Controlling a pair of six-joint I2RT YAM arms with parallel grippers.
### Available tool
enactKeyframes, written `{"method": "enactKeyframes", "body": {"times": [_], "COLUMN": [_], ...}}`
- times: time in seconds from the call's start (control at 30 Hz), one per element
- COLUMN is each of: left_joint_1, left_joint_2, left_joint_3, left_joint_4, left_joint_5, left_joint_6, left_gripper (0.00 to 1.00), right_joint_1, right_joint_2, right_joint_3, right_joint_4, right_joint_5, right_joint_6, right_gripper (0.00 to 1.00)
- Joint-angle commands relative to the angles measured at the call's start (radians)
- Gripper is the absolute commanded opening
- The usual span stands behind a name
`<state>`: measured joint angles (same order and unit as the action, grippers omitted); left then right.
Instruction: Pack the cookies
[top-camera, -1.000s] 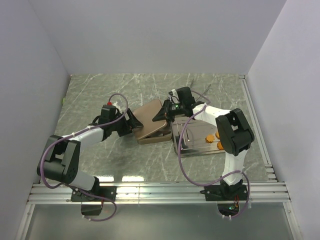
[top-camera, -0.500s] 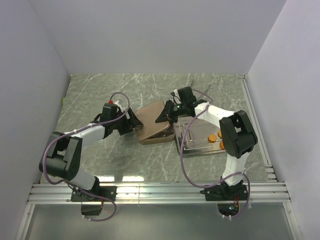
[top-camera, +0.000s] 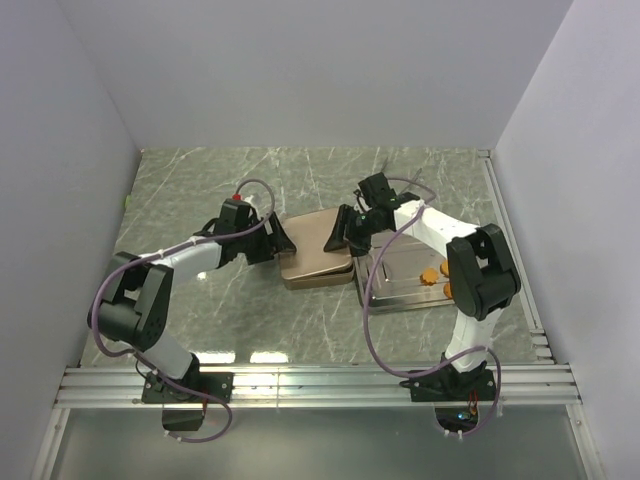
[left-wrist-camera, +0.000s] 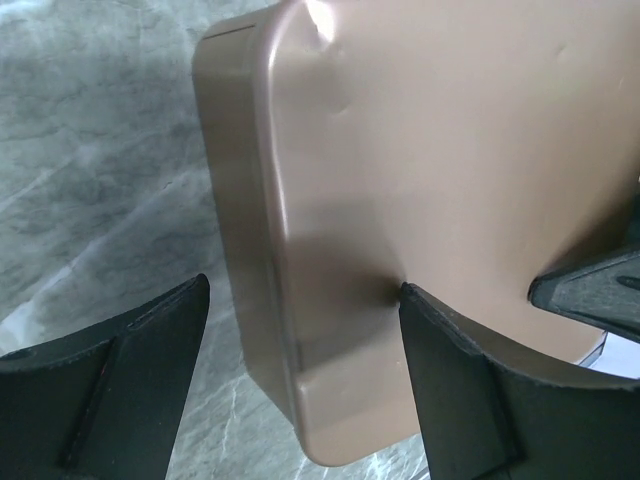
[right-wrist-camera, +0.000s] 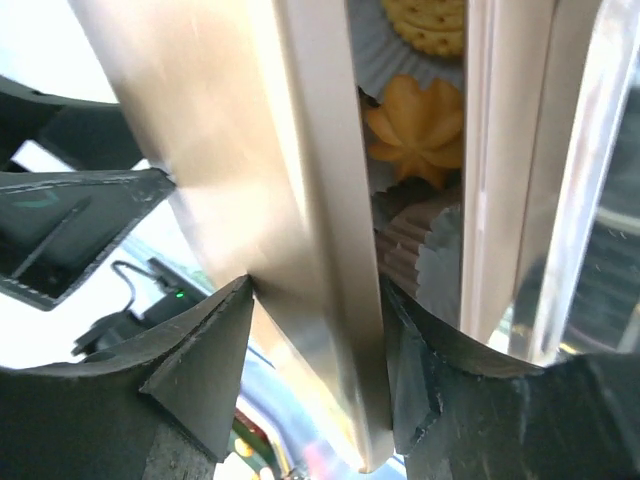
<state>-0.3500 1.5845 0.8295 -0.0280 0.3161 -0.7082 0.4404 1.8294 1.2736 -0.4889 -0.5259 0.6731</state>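
Seemingly near the end: cookies (top-camera: 428, 275) in tin (top-camera: 392, 295), lid (top-camera: 312, 255) not yet seated.
Top: the lid is held beside the tin. Left wrist: the left gripper (left-wrist-camera: 305, 285) is spread around its corner. Right wrist: the right gripper (right-wrist-camera: 315, 285) is clamped on its edge.

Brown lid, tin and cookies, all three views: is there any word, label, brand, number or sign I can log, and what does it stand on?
No readable text in any view.
brown lid: plain surface, no print or embossing visible.
tin: bare metal, no label seen.
cookies: moulded shapes and patterns only, no letters.
Arms: no legible marking at this size.
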Motion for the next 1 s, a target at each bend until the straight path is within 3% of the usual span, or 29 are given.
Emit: {"method": "enactKeyframes", "body": {"times": [0.0, 0.6, 0.83, 0.97], "left_joint_1": [-0.014, -0.043, -0.060, -0.067], "left_joint_2": [0.015, 0.069, 0.092, 0.100], "left_joint_3": [0.036, 0.111, 0.148, 0.171], "left_joint_4": [-0.027, -0.065, -0.078, -0.095], "left_joint_5": [-0.025, -0.038, -0.043, -0.048], "left_joint_6": [0.035, 0.050, 0.047, 0.047], "left_gripper": [0.82, 0.82, 0.82, 0.82], "right_joint_1": [-0.019, -0.095, -0.158, -0.245], "right_joint_2": [-0.077, -0.159, -0.239, -0.268], "right_joint_3": [0.043, 0.061, 0.027, -0.034], "right_joint_4": [-0.134, -0.387, -0.318, -0.196], "right_joint_5": [0.145, 0.299, 0.276, 0.147], "right_joint_6": [-0.066, -0.155, -0.132, -0.060], "right_gripper": [0.60, 0.63, 0.61, 0.53]}}
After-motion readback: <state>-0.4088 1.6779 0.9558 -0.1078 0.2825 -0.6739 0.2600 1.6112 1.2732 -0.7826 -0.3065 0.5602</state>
